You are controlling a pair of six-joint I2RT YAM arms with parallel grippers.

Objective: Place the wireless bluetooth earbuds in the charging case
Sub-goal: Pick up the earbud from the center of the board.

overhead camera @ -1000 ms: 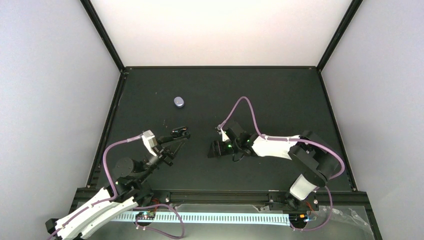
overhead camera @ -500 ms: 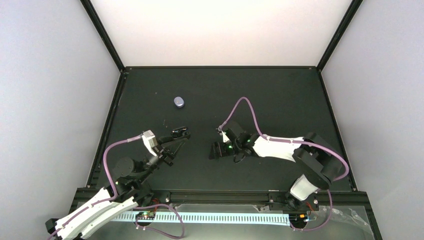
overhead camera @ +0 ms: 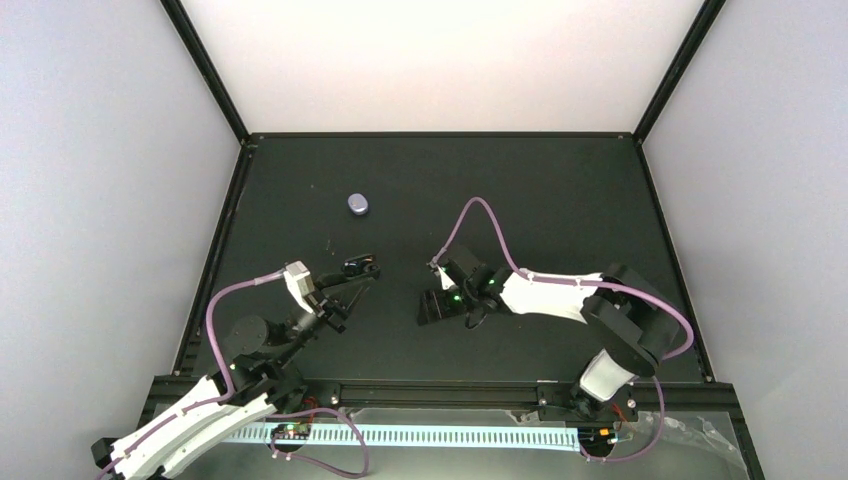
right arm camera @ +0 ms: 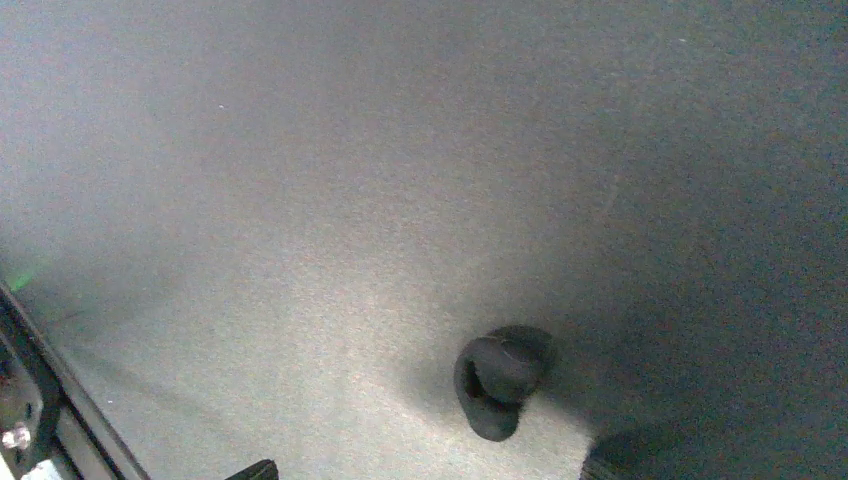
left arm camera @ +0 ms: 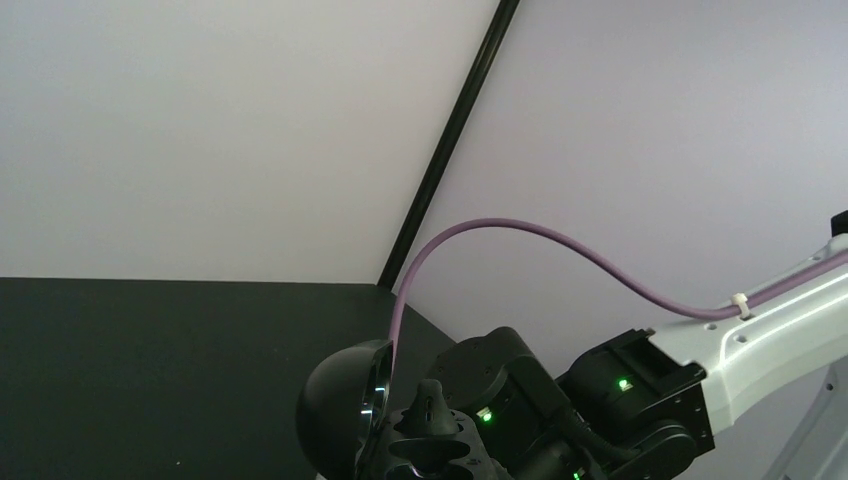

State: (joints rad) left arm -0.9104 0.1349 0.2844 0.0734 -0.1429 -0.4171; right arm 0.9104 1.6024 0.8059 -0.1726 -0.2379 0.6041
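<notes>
The pale lavender charging case (overhead camera: 358, 204) lies shut on the black mat at the far left, apart from both arms. My left gripper (overhead camera: 358, 268) is shut on a black oval clamshell piece (left arm camera: 335, 420) whose domed lid stands open. A tiny black earbud (left arm camera: 432, 398) stands upright in that piece's base. My right gripper (overhead camera: 430, 305) is open and low over the mat. In the right wrist view a second black earbud (right arm camera: 497, 380) lies on the mat between my right gripper's (right arm camera: 430, 470) spread fingertips, nearer the right one.
Black frame rails (overhead camera: 212, 265) edge the mat on the left, right and back. The right arm's purple cable (overhead camera: 480, 210) arcs above the mat's middle. The right arm's wrist (left arm camera: 600, 400) sits close to the left gripper's held piece.
My right gripper has shifted slightly nearer and to the left, low over the mat. My left gripper and its held piece have barely moved. The lavender case has not moved.
</notes>
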